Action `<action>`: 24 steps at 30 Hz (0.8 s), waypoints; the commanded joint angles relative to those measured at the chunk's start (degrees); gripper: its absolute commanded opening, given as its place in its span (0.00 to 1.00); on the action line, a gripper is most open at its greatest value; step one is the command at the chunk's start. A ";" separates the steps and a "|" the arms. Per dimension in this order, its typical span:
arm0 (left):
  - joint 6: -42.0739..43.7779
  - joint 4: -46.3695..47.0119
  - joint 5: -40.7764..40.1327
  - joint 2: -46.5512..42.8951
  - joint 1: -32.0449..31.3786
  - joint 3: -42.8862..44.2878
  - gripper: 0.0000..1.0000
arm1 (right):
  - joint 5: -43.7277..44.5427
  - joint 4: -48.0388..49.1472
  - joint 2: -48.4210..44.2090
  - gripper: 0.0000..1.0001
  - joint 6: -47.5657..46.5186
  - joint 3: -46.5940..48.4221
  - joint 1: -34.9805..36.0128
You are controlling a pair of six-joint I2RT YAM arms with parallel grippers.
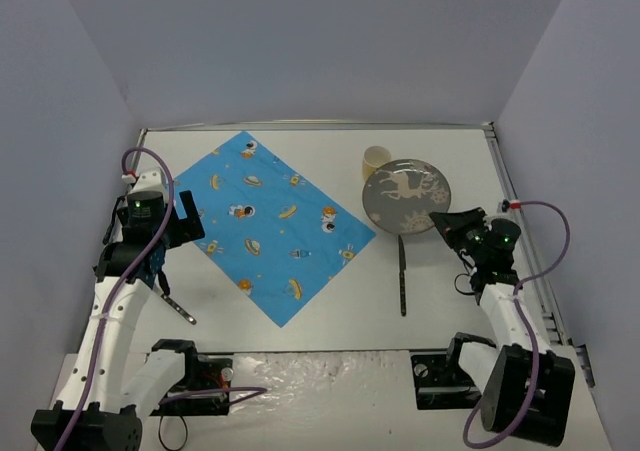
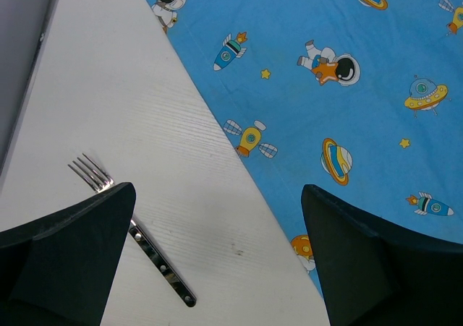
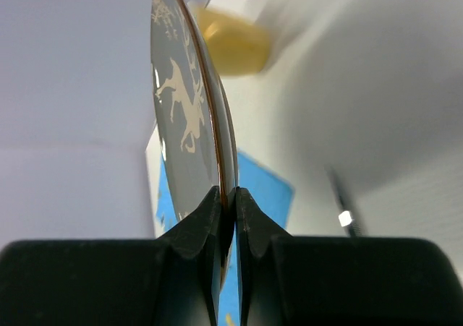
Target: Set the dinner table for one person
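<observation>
Right gripper (image 3: 226,214) pinches the plate (image 3: 184,109) by its near rim, at the far right of the table (image 1: 330,321), beside a cup (image 1: 376,159). Left gripper (image 2: 217,196) is spread wide and empty, above the left edge of the cloth (image 2: 325,87) and a fork (image 2: 163,272).

Left fingers (image 2: 65,254) wide apart; right fingers (image 3: 189,232) tight.

Open lane of bare table (image 1: 360,291) between cloth (image 1: 270,221) and knife (image 1: 402,276); cup (image 1: 376,158) just beside plate (image 1: 407,193), fork (image 1: 178,307) at left.
</observation>
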 commanded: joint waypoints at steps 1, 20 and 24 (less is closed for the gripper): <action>0.53 2.63 -1.69 0.20 -0.20 0.93 0.97 | -2.76 9.94 2.55 0.00 2.26 13.63 12.94; 0.47 2.25 -4.03 -0.56 -0.29 0.76 0.97 | 7.07 21.33 42.13 0.00 3.12 40.94 43.76; 0.59 2.28 -4.24 -0.65 -0.29 0.67 0.97 | 6.68 22.55 49.38 0.00 3.94 45.48 45.56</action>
